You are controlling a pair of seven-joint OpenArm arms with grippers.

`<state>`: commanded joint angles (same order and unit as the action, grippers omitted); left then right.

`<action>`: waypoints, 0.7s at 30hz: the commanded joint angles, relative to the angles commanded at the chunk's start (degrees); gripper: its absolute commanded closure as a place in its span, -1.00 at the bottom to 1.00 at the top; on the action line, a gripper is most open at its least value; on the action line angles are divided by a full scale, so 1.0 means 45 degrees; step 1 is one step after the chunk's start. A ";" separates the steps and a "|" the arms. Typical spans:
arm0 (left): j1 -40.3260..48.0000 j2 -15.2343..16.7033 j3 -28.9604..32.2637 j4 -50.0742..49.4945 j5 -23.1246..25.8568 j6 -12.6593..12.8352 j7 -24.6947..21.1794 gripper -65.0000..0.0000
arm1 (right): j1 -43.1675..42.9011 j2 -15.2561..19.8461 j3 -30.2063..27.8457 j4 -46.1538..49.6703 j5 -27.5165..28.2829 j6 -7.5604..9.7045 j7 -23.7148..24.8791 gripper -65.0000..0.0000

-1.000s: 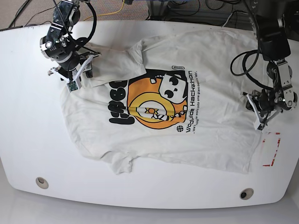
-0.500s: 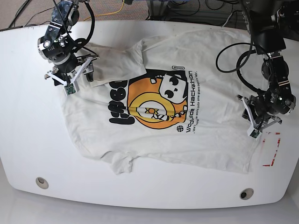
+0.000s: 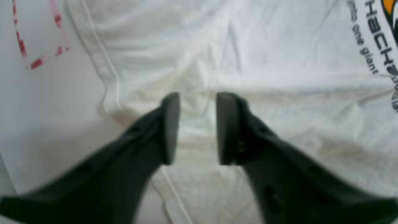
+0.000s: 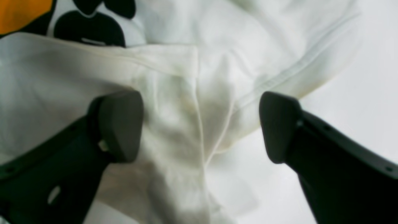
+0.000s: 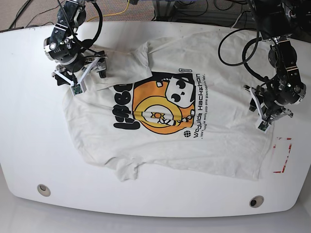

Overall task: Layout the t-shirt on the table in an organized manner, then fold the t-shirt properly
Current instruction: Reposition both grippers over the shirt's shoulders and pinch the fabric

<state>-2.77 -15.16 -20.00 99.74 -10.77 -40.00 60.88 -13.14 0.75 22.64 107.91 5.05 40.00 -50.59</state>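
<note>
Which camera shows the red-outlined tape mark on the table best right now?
Base view: the whole red-outlined tape mark shows beside the off-white t-shirt. The left wrist view catches only a blurred corner; the right wrist view shows none.

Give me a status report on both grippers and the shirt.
Left gripper open, above the t-shirt near its hem edge. Right gripper open wide over the folded-in sleeve. Shirt print-up on the table, still rumpled. Nothing in the way.

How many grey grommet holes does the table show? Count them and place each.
2. One grommet hole sits near the table's front left edge, the other near the front right edge. The t-shirt may hide more.
</note>
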 joint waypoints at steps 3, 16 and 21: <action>0.0137 0.0332 -0.0488 0.0215 0.0000 0.0000 0.0000 0.00 | 0.0000 0.0000 -0.0137 -0.0059 0.0000 0.0000 0.0000 -0.48; 0.0567 0.0391 -0.0840 0.0527 0.0000 0.0000 0.0000 0.00 | 0.0039 0.0000 -0.0137 -0.0879 0.0527 0.0000 0.0000 -0.32; 0.0742 0.0391 -0.1250 0.0527 0.0000 0.0000 0.0000 0.00 | -0.0020 0.0078 -0.0137 -0.0860 0.0977 0.0000 0.0000 0.08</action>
<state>0.57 -13.41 -25.63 102.11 -10.77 -40.00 60.88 -13.23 1.10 22.02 104.04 9.45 40.00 -50.59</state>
